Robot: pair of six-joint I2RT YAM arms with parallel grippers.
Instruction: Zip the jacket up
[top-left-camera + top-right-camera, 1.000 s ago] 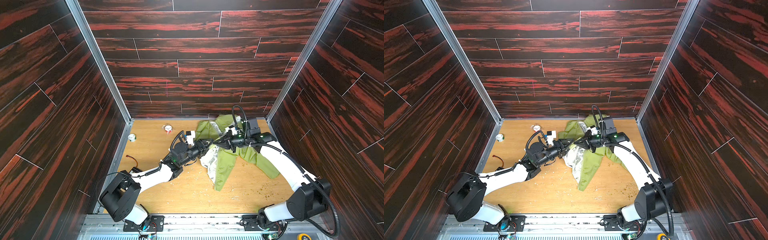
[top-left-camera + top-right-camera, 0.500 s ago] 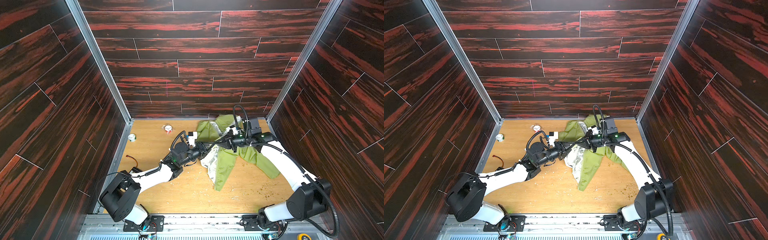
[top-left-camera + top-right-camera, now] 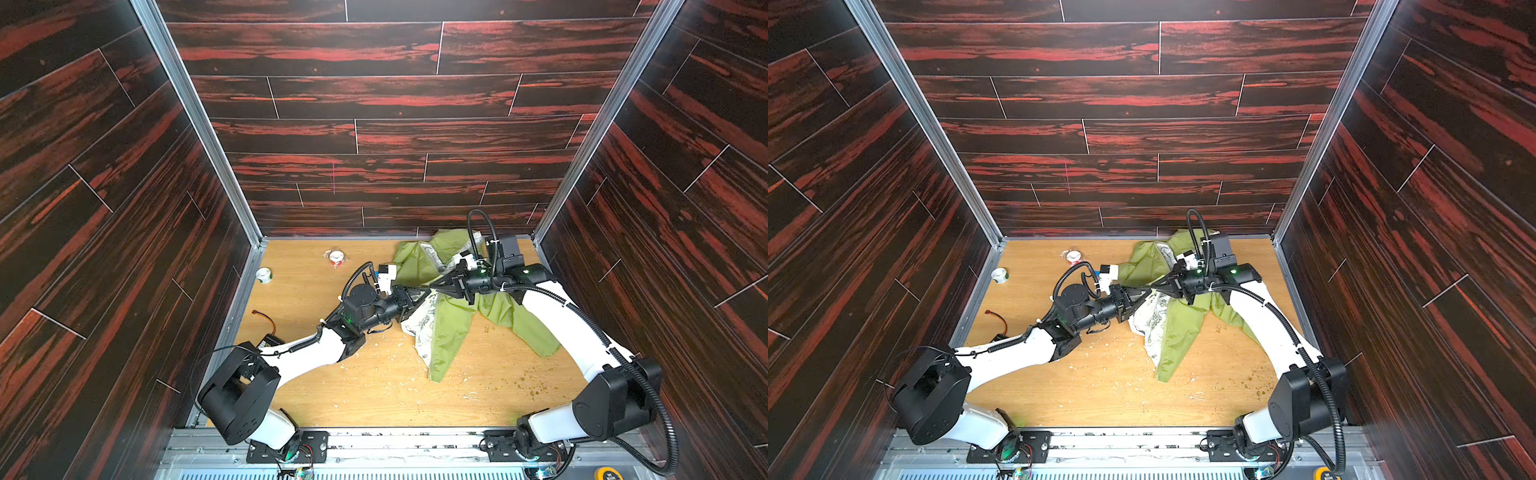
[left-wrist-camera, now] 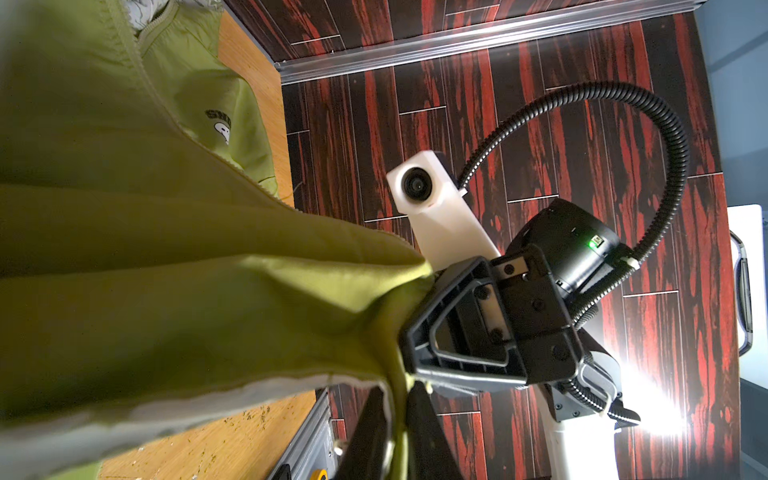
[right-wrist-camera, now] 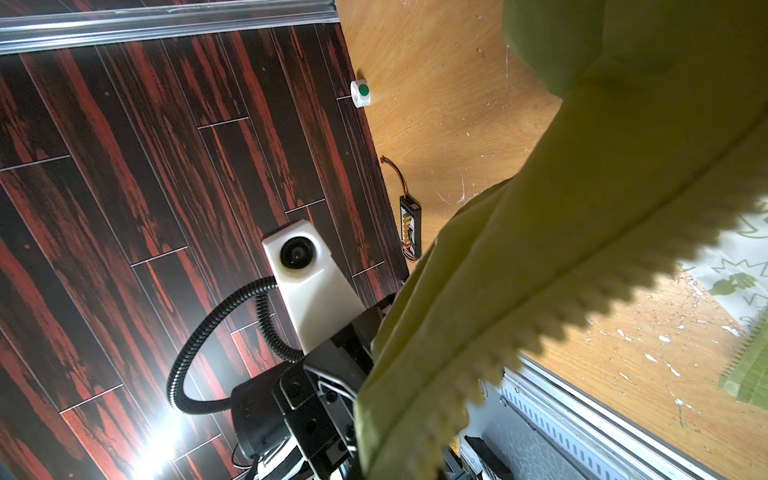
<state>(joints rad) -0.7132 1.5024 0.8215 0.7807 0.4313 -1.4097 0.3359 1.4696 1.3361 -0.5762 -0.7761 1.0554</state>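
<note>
**Two grips on the cloth, no teeth joined yet**

Both top views show the jacket (image 3: 451, 328) (image 3: 1177, 328) crumpled on the far right part of the surface (image 3: 374, 395); one green panel trails toward the near edge, with the pale lining (image 3: 422, 324) turned outward beside it; the left end effector (image 3: 419, 293) and the right end effector (image 3: 436, 286) meet almost tip to tip at one raised bunch of fabric; the front lies open.

In the left wrist view the left end effector's fingers (image 4: 428, 440) are clenched on a narrow strip of green edge; just past them the right end effector (image 4: 409, 332) is clamped on gathered cloth; a row of zipper teeth (image 4: 158, 95) runs alone along one edge, no opposite row meshed into it; the chest print (image 4: 222, 126) is a small white cartoon figure under black letters that begin "SN", the rest lost in a fold.

In the right wrist view the jacket (image 5: 582, 208) hangs close to the lens; a blurred, free row of teeth (image 5: 540, 332) crosses it; the lining (image 5: 739, 274) carries green doodles but no word I can read; the left end effector (image 5: 349, 386) sits at the cloth's lower corner.

My reading: only the grasp is done; finding both zipper ends, seating one in the slider and drawing it along are all left; no view shows the slider.
</note>
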